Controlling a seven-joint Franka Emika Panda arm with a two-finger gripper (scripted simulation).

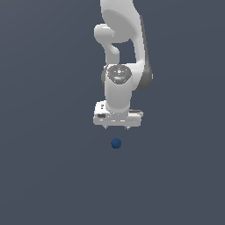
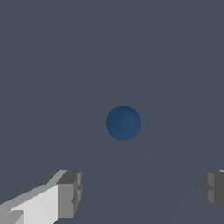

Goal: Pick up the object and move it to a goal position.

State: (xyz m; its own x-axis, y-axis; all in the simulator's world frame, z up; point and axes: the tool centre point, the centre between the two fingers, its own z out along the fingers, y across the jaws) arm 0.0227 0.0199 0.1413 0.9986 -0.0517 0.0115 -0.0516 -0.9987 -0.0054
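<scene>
In the exterior view, the white arm pointed downward and its gripper was above the dark blue sphere, apart from it and not touching. The sphere lay alone on the grey surface, almost directly under the gripper, between the lines of the two short fingertips

In the wrist view, the sphere was seen ahead of the gripper, free on the grey surface. The two grey fingers stood wide apart, much wider than the sphere, and they held nothing
</scene>
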